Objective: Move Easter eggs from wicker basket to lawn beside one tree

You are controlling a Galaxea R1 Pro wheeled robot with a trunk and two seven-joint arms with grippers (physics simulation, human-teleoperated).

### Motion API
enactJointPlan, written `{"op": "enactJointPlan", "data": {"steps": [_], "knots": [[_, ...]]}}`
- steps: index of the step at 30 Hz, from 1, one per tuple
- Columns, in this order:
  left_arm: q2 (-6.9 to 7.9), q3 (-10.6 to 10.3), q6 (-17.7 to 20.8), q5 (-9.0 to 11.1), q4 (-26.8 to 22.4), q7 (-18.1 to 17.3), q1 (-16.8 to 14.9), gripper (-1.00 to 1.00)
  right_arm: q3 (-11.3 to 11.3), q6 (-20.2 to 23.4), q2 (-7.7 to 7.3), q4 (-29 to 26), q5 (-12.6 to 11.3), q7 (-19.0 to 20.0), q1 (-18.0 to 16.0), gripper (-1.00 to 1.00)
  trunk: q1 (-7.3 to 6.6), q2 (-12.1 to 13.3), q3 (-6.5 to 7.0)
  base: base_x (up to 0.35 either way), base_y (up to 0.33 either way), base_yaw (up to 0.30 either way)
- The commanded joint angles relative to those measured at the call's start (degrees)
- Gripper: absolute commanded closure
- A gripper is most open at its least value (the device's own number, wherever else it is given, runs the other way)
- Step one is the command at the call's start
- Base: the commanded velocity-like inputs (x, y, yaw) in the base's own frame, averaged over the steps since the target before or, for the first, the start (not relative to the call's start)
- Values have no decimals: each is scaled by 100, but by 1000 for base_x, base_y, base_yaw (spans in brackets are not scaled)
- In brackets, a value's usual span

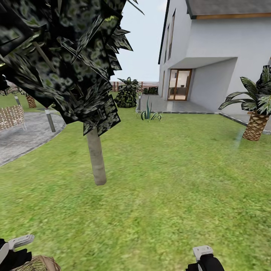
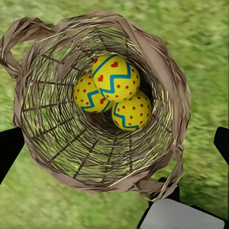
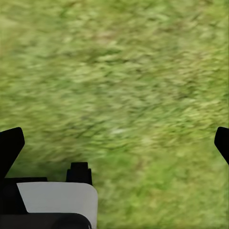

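Observation:
Three yellow Easter eggs with blue zigzags and red dots, a top one [image 2: 117,76], a left one [image 2: 88,95] and a lower one [image 2: 131,112], lie together deep in the brown wicker basket [image 2: 52,129]. The basket stands on the lawn [image 1: 169,180], and part of its rim [image 1: 39,263] shows at the bottom left of the head view. My left gripper [image 2: 114,143] hangs open over the basket's mouth, fingers spread wide. My right gripper [image 3: 114,143] is open above bare grass. A tree with a pale trunk [image 1: 96,156] stands ahead to the left.
A grey paved round area [image 1: 26,135] with a short post [image 1: 50,120] lies at the far left. A scaly-trunked palm [image 1: 258,113] stands at the right, a low bush [image 1: 127,94] and a spiky plant [image 1: 149,114] farther back, and a white house [image 1: 218,49] behind.

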Motion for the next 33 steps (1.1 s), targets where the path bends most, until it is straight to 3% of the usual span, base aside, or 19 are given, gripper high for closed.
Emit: {"op": "enactJointPlan", "data": {"steps": [1,33], "knots": [[0,8,25,73,-7,52,-3,-100,22,32,-5,-3,36,-1,-3,-100,23,-45,-25,0,0,0],[8,18,20,84,-10,49,-3,-100,22,-44,-5,1,44,-1,-3,-100,725,-1329,-599,0,0,0]]}}
